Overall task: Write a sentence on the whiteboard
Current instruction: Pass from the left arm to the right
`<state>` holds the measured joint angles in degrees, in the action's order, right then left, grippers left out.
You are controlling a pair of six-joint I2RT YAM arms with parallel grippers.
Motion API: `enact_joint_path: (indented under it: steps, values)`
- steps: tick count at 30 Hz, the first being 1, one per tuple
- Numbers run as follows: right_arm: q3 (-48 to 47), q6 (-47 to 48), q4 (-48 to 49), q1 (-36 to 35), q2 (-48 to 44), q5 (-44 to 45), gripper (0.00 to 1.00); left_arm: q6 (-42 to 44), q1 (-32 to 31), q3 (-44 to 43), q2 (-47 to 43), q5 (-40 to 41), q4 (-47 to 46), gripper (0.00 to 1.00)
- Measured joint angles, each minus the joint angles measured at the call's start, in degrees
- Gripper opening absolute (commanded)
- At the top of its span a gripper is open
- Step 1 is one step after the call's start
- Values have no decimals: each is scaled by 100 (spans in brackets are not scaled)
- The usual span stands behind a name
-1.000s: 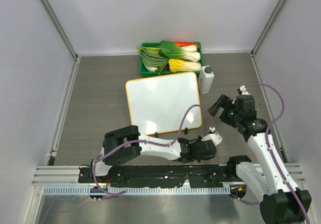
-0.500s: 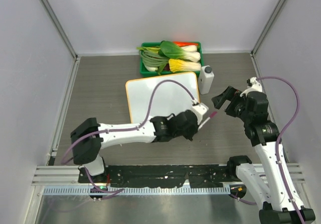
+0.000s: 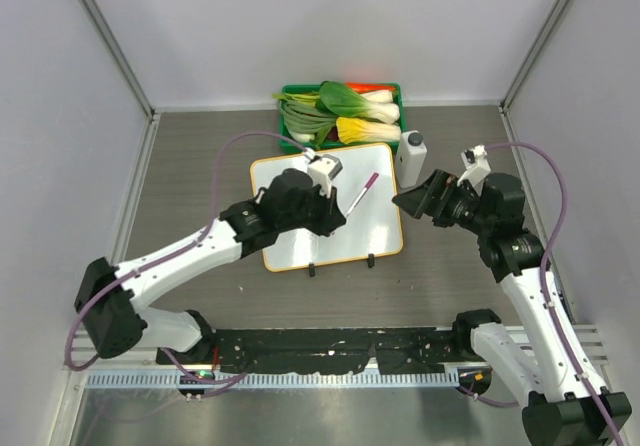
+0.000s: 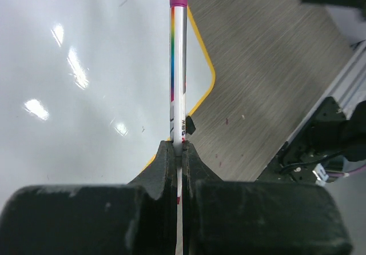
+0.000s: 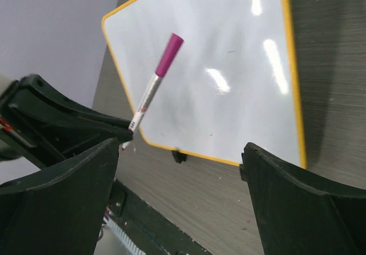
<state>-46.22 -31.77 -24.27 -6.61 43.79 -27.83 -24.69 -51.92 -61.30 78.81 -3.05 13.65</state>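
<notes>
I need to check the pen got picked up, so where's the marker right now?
In the top view the marker is pinched in the left claw, over the right half of the whiteboard.

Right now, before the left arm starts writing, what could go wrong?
1. The marker has its magenta cap on, so touching the whiteboard now would leave no ink.
2. The left gripper pinches the marker only at its tail end. A cap pull by the open right gripper might tilt it or slip it out.
3. The right gripper sits close to the white bottle beside the whiteboard. A swing could tip it.
</notes>
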Motion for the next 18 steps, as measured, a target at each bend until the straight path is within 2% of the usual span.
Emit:
enact_joint_path:
  steps: [3, 7, 12, 18]
  values:
    - [229, -284, 439, -328, 90, -247, 91, -46, 166, 72, -599, -225, 61, 0]
    - [426, -796, 1187, -1141, 240, -361, 88, -94, 223, 79, -1235, -439, 129, 0]
    - [439, -1353, 2315, -2192, 527, -313, 79, -229, 223, 79, -1596, -682, 173, 0]
    - [439, -1668, 3038, -2492, 846, -179, 70, -358, 223, 131, -1622, -817, 188, 0]
